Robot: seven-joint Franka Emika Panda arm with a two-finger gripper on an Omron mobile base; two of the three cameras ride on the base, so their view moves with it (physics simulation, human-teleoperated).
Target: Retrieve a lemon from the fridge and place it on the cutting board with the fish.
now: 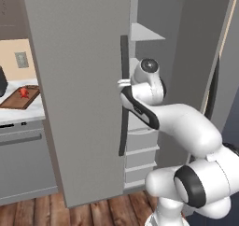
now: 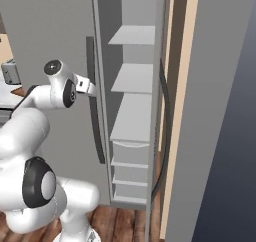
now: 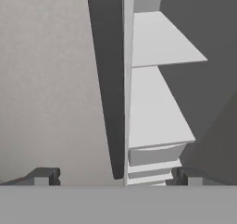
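Gripper [image 3: 115, 177] spread wide and empty, aimed straight at the long dark handle [image 3: 106, 79] on the left door of the grey fridge [image 1: 79, 80]. In the hand view, one finger tip [image 3: 44, 176] low on the left against the door face, the other low on the right against the shelves, the handle and the door's edge running up between them, nothing touched.

White arm [image 1: 186, 127] raised from the floor in the left base view, elbow bent, hand turned toward the handle [image 1: 124, 94] at about mid-height, just beside it. Same pose from the other side in the right base view, hand [image 2: 82, 86] close against the handle [image 2: 92, 101].

Right door [image 2: 215, 111] swung out, its own dark handle [image 2: 165, 131] curving down the inner edge. Inside, grey shelves [image 2: 132, 78] stacked one above another, with drawers [image 2: 130, 171] below them near the wooden floor [image 1: 70, 211]. No telling from these angles whether the lemon lies anywhere on the visible shelves; none of them shows a yellow fruit.

Off to the left of the fridge, on a pale counter [image 1: 28, 113], the brown cutting board [image 1: 14, 101] lying flat with the small red fish [image 1: 24, 93] on top of it. Grey cabinet fronts [image 1: 23, 164] under the counter, a beige wall with an outlet plate [image 1: 21, 59] behind it.
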